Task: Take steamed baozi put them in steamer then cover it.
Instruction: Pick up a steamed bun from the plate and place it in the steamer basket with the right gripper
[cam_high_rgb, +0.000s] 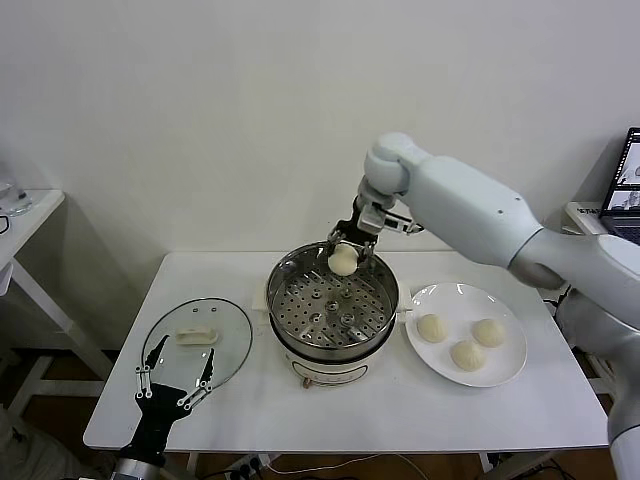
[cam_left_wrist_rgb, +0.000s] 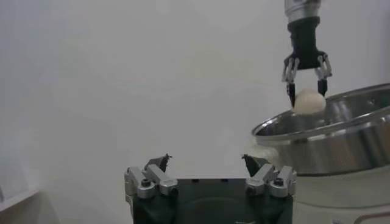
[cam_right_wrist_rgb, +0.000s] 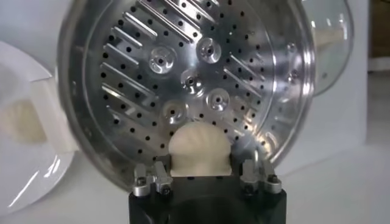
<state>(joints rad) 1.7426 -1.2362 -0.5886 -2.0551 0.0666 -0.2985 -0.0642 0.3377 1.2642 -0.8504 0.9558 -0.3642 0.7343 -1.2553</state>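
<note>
So the right hand (cam_high_rgb: 345, 252) is clamped on one bun (cam_high_rgb: 342, 260) and has it hanging over the far rim of the steamer (cam_high_rgb: 335, 305), just above the perforated tray. My guess is it comes in from the back edge so the arm stays clear of the pot and the bun can drop straight down onto an open patch of holes. Nothing is in the steamer so far. The other three buns (cam_high_rgb: 467, 340) sit on the white plate (cam_high_rgb: 505, 375) just to the right of the steamer, so this looks like the first of four.

The left hand (cam_high_rgb: 176, 384) is parked near the front-left of the steamer with its fingers spread wide, holding nothing, right next to the glass lid (cam_high_rgb: 195, 340) lying flat on the worktop (cam_high_rgb: 400, 415). Probably waiting for the covering step.

The head view shows the grip. The right wrist view shows the bun squeezed between both fingers, tray underneath. The left wrist view gives the side-on height: the bun is about level with the rim, not touching the tray.
</note>
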